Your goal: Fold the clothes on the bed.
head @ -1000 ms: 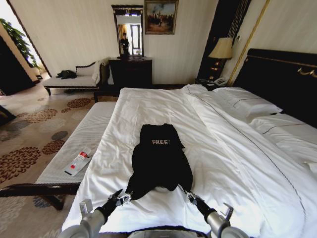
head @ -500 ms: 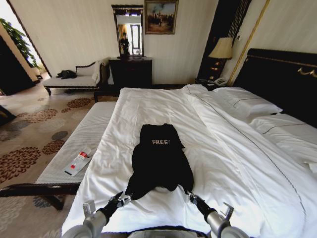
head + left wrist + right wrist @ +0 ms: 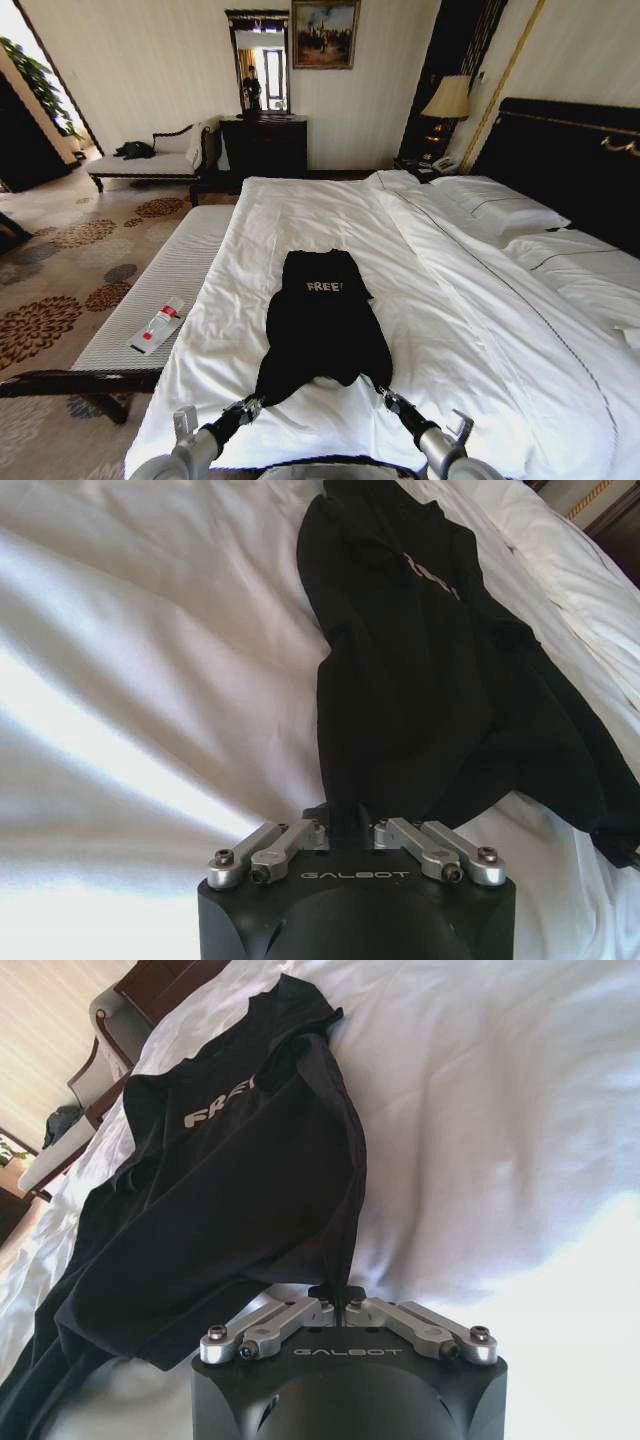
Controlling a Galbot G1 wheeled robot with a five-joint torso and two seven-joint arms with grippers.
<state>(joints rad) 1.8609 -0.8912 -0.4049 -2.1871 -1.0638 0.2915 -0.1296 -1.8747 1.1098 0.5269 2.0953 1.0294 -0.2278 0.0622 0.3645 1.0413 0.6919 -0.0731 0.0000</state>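
1. Black T-shirt [image 3: 320, 320] spread long on the white bed [image 3: 480, 330], lying between the near edge and the middle of the bed, nearer to the left edge than to the headboard side.
2. White "FREE!" lettering [image 3: 324, 287] turned up, on the far part of the shirt; collar end pointing away from the near edge.
3. Left hand [image 3: 248, 408] low over the near edge of the bed, closing on the near left corner of the shirt's hem; in the left wrist view, fingers [image 3: 262, 846] still a little apart with a narrow strip of black cloth [image 3: 400, 680] between.
4. Right hand [image 3: 386, 399] also at the near edge, closed on the near right corner of the hem; in the right wrist view, thin fold of the shirt [image 3: 230, 1200] held between the fingers [image 3: 420, 1324].
5. Hem lying slack between both hands, middle of it curving away from the near edge; cloth narrow and bunched near each hand.
6. Pale ribbed bench [image 3: 165, 300] standing along the left edge of the bed, with a small bottle [image 3: 166, 317] lying on a flat card [image 3: 148, 338] near its front end.
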